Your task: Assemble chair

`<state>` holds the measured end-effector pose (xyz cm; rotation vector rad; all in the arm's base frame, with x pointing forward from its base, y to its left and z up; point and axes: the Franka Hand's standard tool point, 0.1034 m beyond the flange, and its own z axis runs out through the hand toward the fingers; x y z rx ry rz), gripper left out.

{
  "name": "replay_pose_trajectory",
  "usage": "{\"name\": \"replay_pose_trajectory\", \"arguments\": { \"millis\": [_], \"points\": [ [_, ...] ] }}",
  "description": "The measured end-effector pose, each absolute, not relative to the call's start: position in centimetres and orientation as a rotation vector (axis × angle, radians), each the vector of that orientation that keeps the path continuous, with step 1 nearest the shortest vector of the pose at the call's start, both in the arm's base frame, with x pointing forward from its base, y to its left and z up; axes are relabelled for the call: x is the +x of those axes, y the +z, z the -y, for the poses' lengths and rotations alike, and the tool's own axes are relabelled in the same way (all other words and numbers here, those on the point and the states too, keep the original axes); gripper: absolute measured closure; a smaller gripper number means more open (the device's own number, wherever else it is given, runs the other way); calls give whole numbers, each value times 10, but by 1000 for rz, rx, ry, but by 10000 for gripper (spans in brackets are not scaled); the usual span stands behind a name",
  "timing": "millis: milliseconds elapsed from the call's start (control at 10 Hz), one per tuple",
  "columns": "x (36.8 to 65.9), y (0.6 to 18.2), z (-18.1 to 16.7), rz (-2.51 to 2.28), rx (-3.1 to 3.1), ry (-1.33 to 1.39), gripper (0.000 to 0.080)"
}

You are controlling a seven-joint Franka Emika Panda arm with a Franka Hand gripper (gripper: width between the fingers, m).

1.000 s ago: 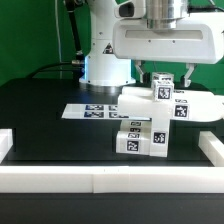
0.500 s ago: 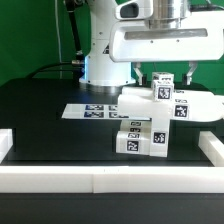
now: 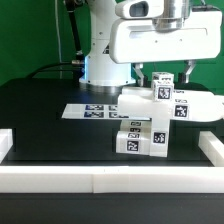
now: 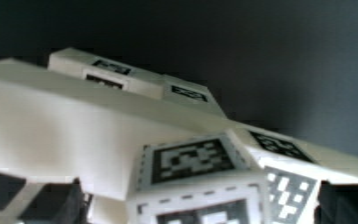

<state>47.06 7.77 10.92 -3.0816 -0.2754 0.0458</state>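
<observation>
The chair (image 3: 150, 118) stands at the table's middle, toward the exterior view's right. It is a cluster of chunky white tagged blocks: a flat slab (image 3: 195, 106), lower blocks (image 3: 138, 138) and an upright post (image 3: 164, 90). My gripper (image 3: 163, 72) hangs open just above the post, one dark finger (image 3: 140, 73) on each side, holding nothing. In the wrist view the chair (image 4: 69, 110) fills the lower part of the frame. A tagged block (image 4: 202, 160) sits between the dark fingertips (image 4: 34, 200) of my gripper (image 4: 190, 205), with gaps on both sides.
The marker board (image 3: 85, 111) lies flat to the exterior view's left of the chair. Long white border rails run along the front (image 3: 110, 180), left (image 3: 5, 142) and right (image 3: 215, 150). The arm's white base (image 3: 100, 65) stands behind.
The hand has turned in place over the post. Its jaws stay open and the chair parts have not moved.
</observation>
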Motion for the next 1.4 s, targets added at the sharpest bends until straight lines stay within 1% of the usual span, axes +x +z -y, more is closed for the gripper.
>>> {"name": "replay_pose_trajectory", "arguments": {
  "millis": [100,200,400,600,800,900,1200,1400],
  "points": [
    [470,109,-77,266,-3082,47,167],
    [470,109,-77,266,-3082,47,167],
    [470,109,-77,208,-3088,48,525],
    [470,109,-77,197,-3088,49,527],
    [469,108,-78,-169,-3091,55,527],
    [470,108,-77,-248,-3086,51,527],
    [471,107,-77,-679,-3014,56,526],
    [471,107,-76,-861,-2961,63,525]
  ]
}}
